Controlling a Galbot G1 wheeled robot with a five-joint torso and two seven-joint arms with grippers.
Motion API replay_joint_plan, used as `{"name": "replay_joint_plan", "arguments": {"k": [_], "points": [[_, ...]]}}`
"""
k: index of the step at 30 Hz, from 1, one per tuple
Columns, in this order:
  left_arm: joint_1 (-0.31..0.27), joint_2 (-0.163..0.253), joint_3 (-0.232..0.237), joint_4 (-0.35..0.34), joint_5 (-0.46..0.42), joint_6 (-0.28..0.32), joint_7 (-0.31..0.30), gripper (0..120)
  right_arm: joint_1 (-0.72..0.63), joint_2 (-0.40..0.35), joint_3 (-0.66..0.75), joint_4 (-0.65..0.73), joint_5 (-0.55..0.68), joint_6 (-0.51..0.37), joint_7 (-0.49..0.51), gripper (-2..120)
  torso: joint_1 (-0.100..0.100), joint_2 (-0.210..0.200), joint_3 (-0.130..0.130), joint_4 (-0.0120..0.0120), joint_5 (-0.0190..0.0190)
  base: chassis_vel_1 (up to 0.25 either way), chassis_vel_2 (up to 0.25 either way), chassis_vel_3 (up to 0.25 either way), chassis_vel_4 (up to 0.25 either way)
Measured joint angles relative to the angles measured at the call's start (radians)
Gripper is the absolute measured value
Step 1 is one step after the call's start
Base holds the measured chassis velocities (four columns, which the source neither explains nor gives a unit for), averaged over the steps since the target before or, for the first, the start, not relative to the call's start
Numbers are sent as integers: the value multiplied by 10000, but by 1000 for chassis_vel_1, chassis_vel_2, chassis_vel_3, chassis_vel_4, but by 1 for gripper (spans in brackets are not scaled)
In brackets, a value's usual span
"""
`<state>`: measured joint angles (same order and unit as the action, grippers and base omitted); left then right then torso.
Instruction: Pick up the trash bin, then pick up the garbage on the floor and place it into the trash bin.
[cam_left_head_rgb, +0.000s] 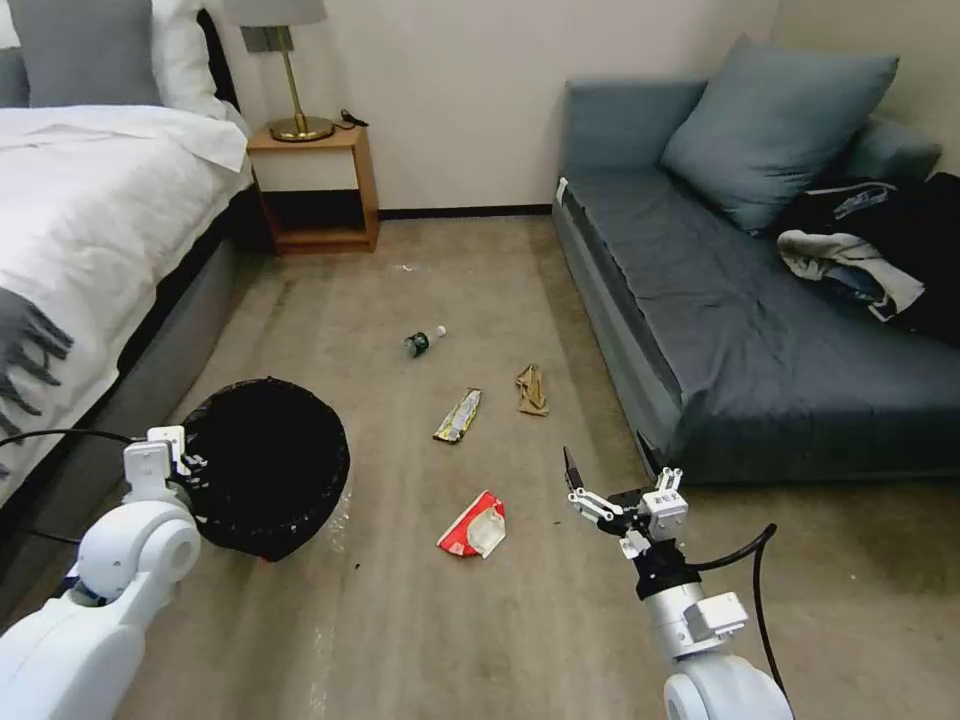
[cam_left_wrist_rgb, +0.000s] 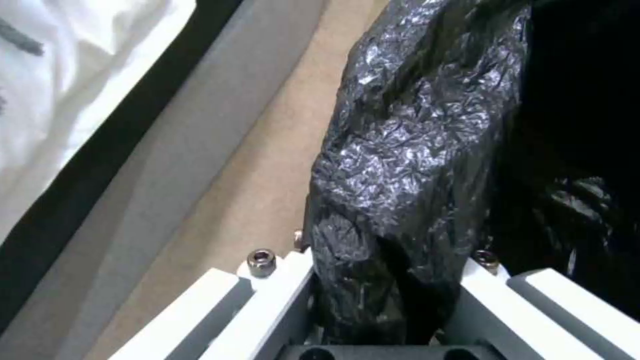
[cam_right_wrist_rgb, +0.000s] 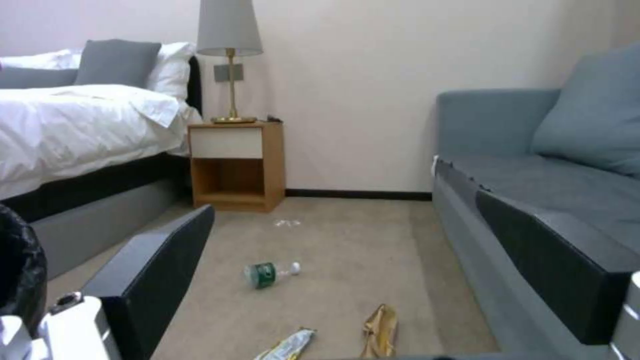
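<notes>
The trash bin (cam_left_head_rgb: 265, 468) is at my left side, near the bed (cam_left_head_rgb: 90, 230), tilted with its open mouth toward the head camera. I see the left hand (cam_left_wrist_rgb: 383, 300) closed on its rim: the crinkly black bag (cam_left_wrist_rgb: 413, 150) is pinched between the two white fingers (cam_left_wrist_rgb: 280, 295). I cannot tell if the bin touches the floor (cam_left_head_rgb: 450, 620) or hangs just above it.

The right hand (cam_left_head_rgb: 612, 478) hovers well above the floor beside the sofa (cam_left_head_rgb: 740, 330), with its dark fingers (cam_right_wrist_rgb: 160, 265) spread wide and nothing between them.

The garbage lies on the floor between the two arms. The red-and-white wrapper (cam_left_head_rgb: 473, 525) is nearest to the right hand. Farther away are the yellow-silver wrapper (cam_left_head_rgb: 458, 415) and the tan paper (cam_left_head_rgb: 532, 390), near each other. The small bottle (cam_left_head_rgb: 421, 342) lies on its side, farthest, toward the nightstand (cam_left_head_rgb: 318, 190).
</notes>
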<state>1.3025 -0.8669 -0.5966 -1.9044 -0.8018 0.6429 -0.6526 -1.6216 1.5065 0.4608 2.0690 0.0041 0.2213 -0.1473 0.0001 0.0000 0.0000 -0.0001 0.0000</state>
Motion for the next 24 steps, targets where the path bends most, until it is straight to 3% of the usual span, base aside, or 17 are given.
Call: {"name": "replay_joint_plan", "arguments": {"k": [24], "points": [[166,-66,-7,-287,-246,55,-253,1,295,-295,-159,-376,133,-180,-123,100,0,0,0,2,1,-64,69,61,-62]]}}
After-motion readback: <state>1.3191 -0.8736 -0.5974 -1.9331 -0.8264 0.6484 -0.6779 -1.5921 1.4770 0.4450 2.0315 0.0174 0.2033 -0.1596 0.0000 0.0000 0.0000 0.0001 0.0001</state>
